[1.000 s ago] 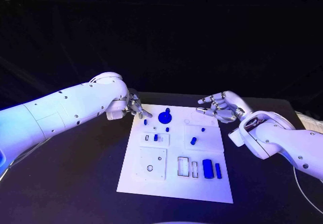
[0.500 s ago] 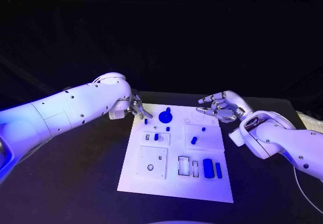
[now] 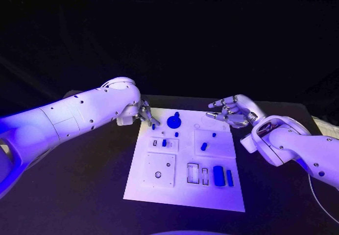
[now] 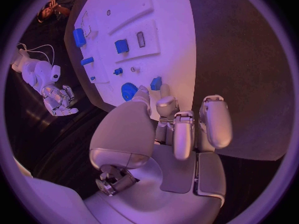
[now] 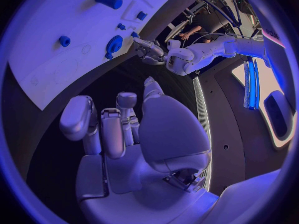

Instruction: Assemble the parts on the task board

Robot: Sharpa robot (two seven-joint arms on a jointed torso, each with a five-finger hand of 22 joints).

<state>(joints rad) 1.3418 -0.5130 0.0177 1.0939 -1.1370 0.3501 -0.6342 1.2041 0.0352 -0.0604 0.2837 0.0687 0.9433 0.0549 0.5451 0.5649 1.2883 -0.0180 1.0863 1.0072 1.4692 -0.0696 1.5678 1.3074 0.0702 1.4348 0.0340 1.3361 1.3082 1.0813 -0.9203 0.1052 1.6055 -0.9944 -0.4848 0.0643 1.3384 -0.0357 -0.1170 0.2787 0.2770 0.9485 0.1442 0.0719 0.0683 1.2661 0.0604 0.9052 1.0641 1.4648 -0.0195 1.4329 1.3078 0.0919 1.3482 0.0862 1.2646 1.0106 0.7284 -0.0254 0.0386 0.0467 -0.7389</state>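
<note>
Black desk (image 3: 84, 196), white board (image 3: 185, 196) at centre; blue parts (image 3: 217, 176) scattered on it, some seated, several slots empty, so roughly midway. Left robot hand (image 3: 145, 115) at board's far corner beside small peg (image 3: 153, 126), grip unclear. Right robot hand (image 3: 231, 111) spread, holding nothing

We cannot tell whether the left robot hand (image 3: 144, 113) touches the small blue peg (image 3: 153, 127) at the task board (image 3: 182, 194)'s far-left corner; the peg shows right at its fingertips in the head view. The left wrist view's own fingers (image 4: 176, 129) hide the board's edge there. The tiny parts beside the blue disc (image 3: 174, 123) are too small for us to identify.
</note>
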